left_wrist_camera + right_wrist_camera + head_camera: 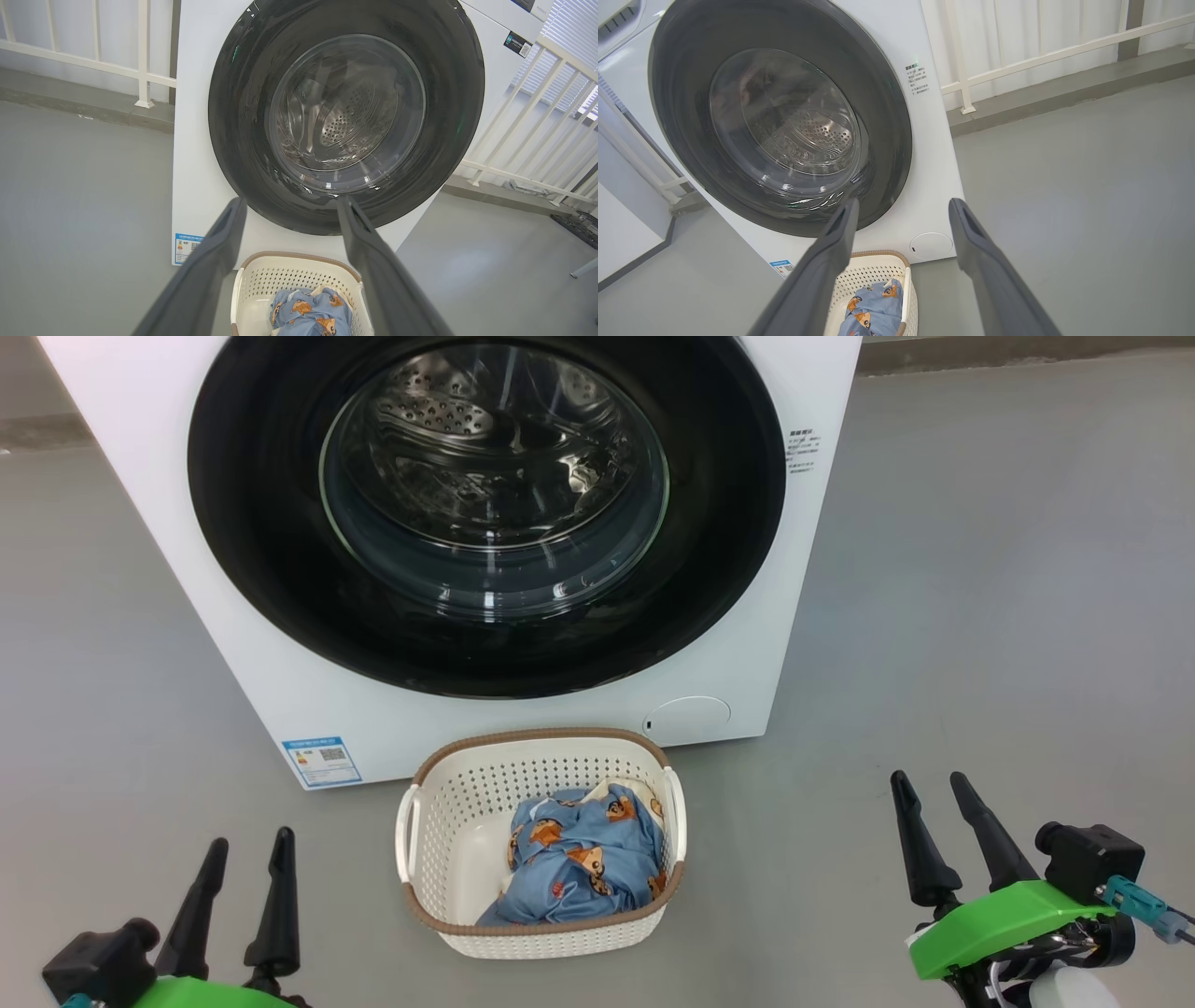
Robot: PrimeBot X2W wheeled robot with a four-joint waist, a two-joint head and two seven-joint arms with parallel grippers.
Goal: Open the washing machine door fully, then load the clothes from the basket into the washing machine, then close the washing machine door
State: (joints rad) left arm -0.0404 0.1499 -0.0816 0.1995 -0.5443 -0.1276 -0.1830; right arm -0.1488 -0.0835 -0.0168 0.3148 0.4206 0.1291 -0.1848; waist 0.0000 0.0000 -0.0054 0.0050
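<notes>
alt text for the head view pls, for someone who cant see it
White front-loading washing machine with its round black-rimmed door shut; a cream basket of blue bear-print clothes sits on the grey floor just in front. The left gripper and right gripper show at the lower corners, jaws open and empty.

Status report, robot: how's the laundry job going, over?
Left gripper and right gripper: jaws open, empty. Washing machine door shut; clothes in basket. Basket stands on floor just below door.

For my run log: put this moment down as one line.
stage: nothing started | washing machine door: shut | clothes: in basket | left pincer: open, empty | right pincer: open, empty
</notes>
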